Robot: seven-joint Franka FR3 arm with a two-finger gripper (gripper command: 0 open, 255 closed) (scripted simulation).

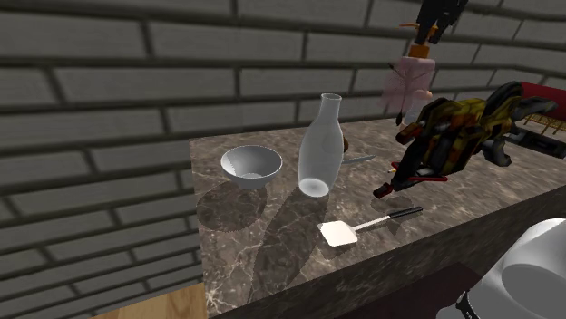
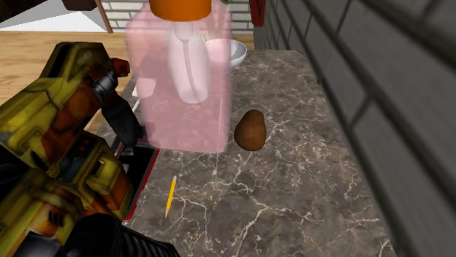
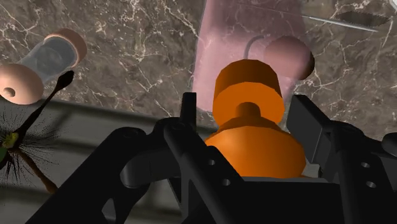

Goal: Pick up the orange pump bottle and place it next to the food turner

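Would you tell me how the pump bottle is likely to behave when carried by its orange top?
The bottle is tall and the fingers clasp only its narrow orange top, so it may swing or tilt. That top looks smooth and rounded, so it might slip. The translucent pink body looks rigid and probably light; set down, it could tip.

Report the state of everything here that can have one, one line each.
claw: shut on the pump bottle's orange top.
pump bottle: upright, held by the claw.
carafe: standing upright on the counter.
bowl: right way up, empty.
food turner: lying flat on the counter.
pencil: lying flat on the counter.
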